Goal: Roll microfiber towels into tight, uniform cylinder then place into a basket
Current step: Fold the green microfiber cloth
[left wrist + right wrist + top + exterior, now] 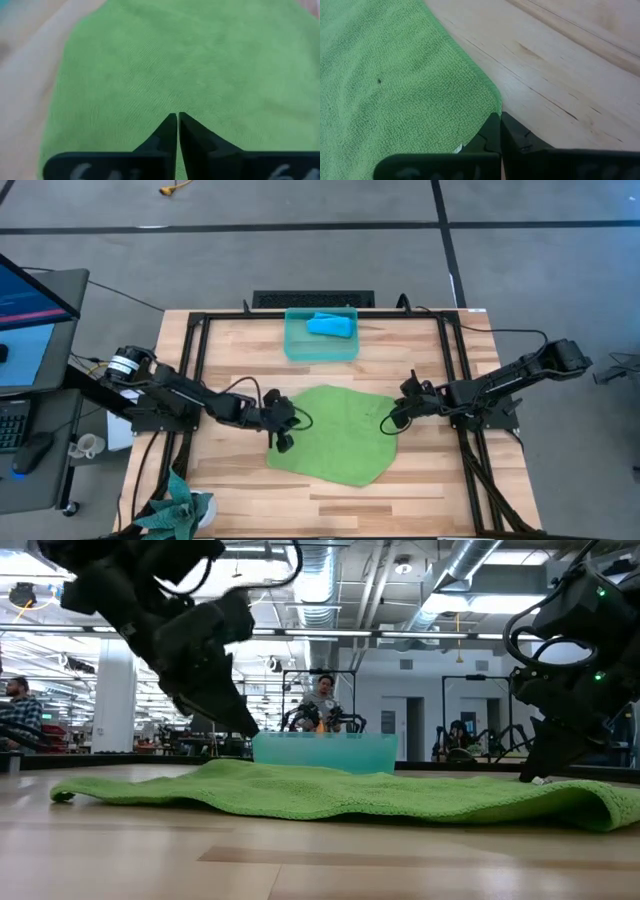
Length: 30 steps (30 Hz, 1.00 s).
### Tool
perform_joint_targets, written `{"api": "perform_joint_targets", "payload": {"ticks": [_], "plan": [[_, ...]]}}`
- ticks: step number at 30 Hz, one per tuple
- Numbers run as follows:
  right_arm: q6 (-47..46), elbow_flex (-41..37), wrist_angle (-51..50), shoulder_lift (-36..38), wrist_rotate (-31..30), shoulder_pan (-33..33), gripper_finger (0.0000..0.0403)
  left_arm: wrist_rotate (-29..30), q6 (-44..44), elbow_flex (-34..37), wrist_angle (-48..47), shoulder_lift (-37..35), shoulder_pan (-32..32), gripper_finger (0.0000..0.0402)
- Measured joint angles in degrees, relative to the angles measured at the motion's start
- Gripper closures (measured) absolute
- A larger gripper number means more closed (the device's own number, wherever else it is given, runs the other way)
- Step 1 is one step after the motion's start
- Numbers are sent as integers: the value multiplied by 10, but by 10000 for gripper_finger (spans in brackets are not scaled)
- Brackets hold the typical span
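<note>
green towel (pixel 335 434): spread flat, mid-table | blue towel (pixel 330 326): rolled, inside basket (pixel 296 348) at far edge

Even overhead lighting; ceiling fixtures (pixel 455 602) glared white in the low view, leaving both arms in dark silhouette. Shadows on the bench (pixel 420 480) were soft and faint. The left wrist view was blurred; the right wrist view rendered cloth texture sharply.
</note>
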<state>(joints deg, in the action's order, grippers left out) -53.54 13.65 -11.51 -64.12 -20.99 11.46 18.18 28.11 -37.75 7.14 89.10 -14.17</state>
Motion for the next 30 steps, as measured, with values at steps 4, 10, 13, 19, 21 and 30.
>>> {"api": "perform_joint_targets", "payload": {"ticks": [4,10,13,19,21,30], "plan": [[0,0,0,0,0,0,390,5,10,-11,-1,0,-13,389],[0,0,0,0,0,0,389,55,42,-35,-65,-2,-4,398],[0,0,0,0,0,0,389,65,66,-46,-111,-2,10,399],[0,0,0,0,0,0,388,49,120,-51,-198,-2,35,363],[0,0,0,0,0,0,388,52,156,-51,-232,-2,42,339],[0,0,0,0,0,0,388,55,227,-51,-241,-2,52,228]]}}
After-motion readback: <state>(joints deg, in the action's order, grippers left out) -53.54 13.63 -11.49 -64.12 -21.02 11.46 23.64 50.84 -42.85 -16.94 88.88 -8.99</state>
